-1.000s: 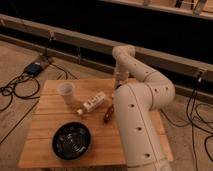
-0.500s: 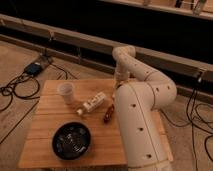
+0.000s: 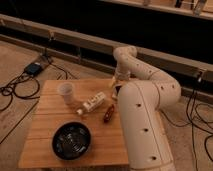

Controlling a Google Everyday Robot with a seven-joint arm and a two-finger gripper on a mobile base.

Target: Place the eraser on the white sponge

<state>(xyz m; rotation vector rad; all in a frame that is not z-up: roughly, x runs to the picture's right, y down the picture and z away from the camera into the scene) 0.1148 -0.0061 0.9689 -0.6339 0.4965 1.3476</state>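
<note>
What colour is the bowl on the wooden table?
Black bowl, camera view; gripper at the table's far edge.

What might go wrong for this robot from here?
The hand sits low at the table's far edge, mostly hidden behind the arm, so anything under it may get nudged off. The bottle lying on its side and the red object are close by; a sweeping arm might knock or roll them.
</note>
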